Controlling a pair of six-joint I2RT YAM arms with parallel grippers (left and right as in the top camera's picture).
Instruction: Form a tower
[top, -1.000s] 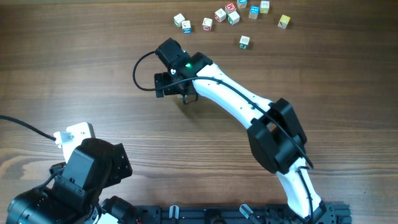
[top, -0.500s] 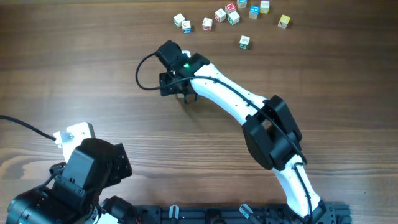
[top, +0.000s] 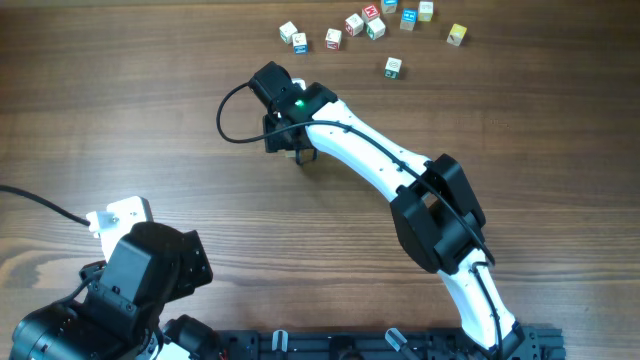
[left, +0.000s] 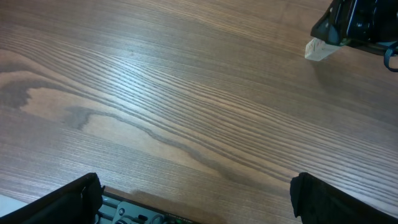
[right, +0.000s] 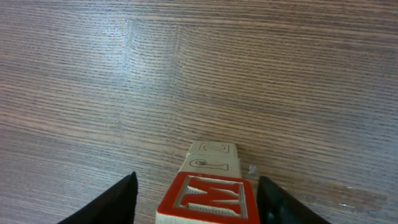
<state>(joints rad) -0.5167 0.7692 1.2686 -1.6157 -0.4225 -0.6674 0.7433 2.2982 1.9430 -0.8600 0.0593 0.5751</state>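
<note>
The tower (right: 208, 177) is a short stack with a red-faced "M" cube on top of a pale cube with line drawings on its side. In the right wrist view it stands between the fingers of my right gripper (right: 196, 190). The jaws are open, with a gap at the left finger (right: 115, 202) and the right finger (right: 280, 202) close to the cube. In the overhead view the right gripper (top: 288, 140) covers most of the stack. A pale cube of the tower (left: 321, 50) shows under it in the left wrist view. My left gripper (left: 199, 202) is open and empty.
Several loose letter cubes (top: 376, 29) are scattered along the far edge of the wooden table (top: 150, 120), one of them (top: 393, 67) a little nearer. The left arm (top: 130, 290) sits at the near left corner. A black cable (top: 225, 115) loops beside the right wrist.
The right gripper's jaws have narrowed around the stack, and the wrist has shifted slightly to the right. The left arm has not moved.
</note>
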